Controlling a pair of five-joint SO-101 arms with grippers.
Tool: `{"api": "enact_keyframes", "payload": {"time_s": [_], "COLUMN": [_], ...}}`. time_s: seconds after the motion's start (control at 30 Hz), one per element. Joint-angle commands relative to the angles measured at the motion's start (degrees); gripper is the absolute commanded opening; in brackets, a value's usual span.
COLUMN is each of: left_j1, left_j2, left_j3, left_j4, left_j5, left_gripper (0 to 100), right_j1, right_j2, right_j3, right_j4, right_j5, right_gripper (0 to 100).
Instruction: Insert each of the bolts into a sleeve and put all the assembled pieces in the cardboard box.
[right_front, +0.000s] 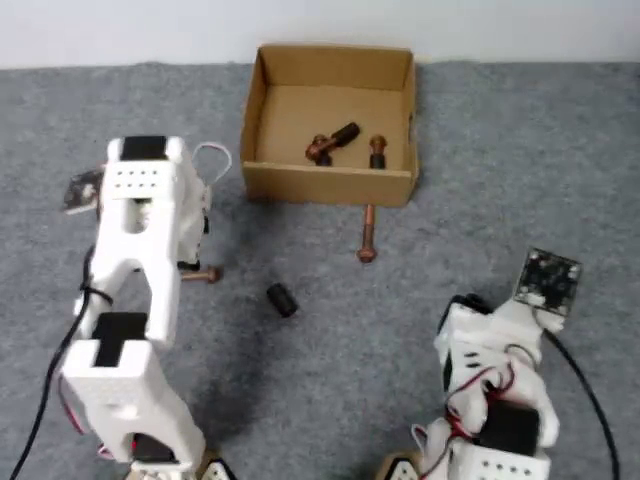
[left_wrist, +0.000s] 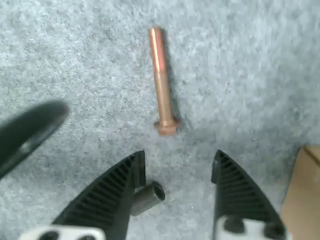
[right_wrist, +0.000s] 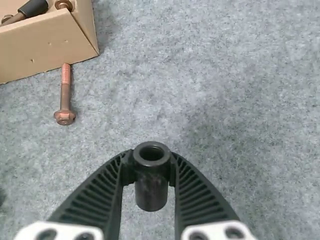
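Right gripper (right_wrist: 151, 162) is clamped on the held sleeve (right_wrist: 151, 182), upright, bore facing up, above the grey carpet (right_wrist: 240, 75). Ahead of it the first bolt (right_wrist: 64, 97) lies flat just in front of the box (right_wrist: 45, 42), shank tip close to the cardboard, head end pointing away. From above, that first bolt (right_front: 367, 235) sits just off the front wall of the box (right_front: 330, 185). Inside there's a slanted piece (right_front: 332, 142), bolt in sleeve, and an end piece (right_front: 377, 152) beside it, both on the box floor.

Over to the left arm (right_front: 140, 230). Left gripper (left_wrist: 179, 160) is spread wide, nothing between its fingers (left_wrist: 117, 192), hanging over the carpet. The second bolt (left_wrist: 162, 82) lies flat just beyond the fingertips, head end nearer the gripper. From above, the second bolt (right_front: 203, 273) pokes out from under the left arm. The loose sleeve (left_wrist: 148, 196) lies on its side right by one finger, and whether they touch I can't tell. In the high view the loose sleeve (right_front: 282, 299) sits on the carpet between the two bolts, apart from both
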Motion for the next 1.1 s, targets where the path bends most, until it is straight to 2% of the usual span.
{"api": "enact_keyframes", "payload": {"time_s": [0.0, 0.07, 0.17, 0.3, 0.43, 0.57, 0.63, 0.9, 1.07], "left_j1": [1.4, 1.4, 1.1, 0.1, -4.8, -10.0, -11.1, -11.0, -10.7], "left_j2": [-4.0, -5.0, -7.9, -12.1, -13.0, -13.0, -13.0, -6.3, -0.3], "left_j3": [-0.1, 0.3, 1.6, 4.0, 4.8, 4.9, 5.1, 4.8, 4.8], "left_j4": [1.7, 1.7, 1.7, 1.7, 1.7, 1.7, 1.4, -0.9, -5.9], "left_j5": [-5.4, -11.1, -25.7, -50.5, -73.7, -102.7, -114.1, -143.0, -147.7], "left_gripper": [22, 22, 22, 22, 22, 22, 22, 22, 22], "right_j1": [0.6, 0.6, 0.6, 0.6, 0.6, 0.6, 0.6, 0.3, 0.3], "right_j2": [-0.8, -0.8, -0.8, -0.8, -0.8, -0.8, -0.8, -0.8, -0.8], "right_j3": [-0.5, -0.5, -0.5, -0.5, -0.5, -0.5, -0.4, -0.4, -0.4], "right_j4": [-1.5, -1.5, -1.5, -1.5, -1.5, -1.5, -1.5, -1.4, -1.4], "right_j5": [0.3, 0.3, 0.3, 0.3, 0.3, 0.3, 0.3, 0.3, 0.3], "right_gripper": [0.8, 0.8, 0.8, 0.8, 0.8, 0.8, 0.8, 0.8, 0.8]}}
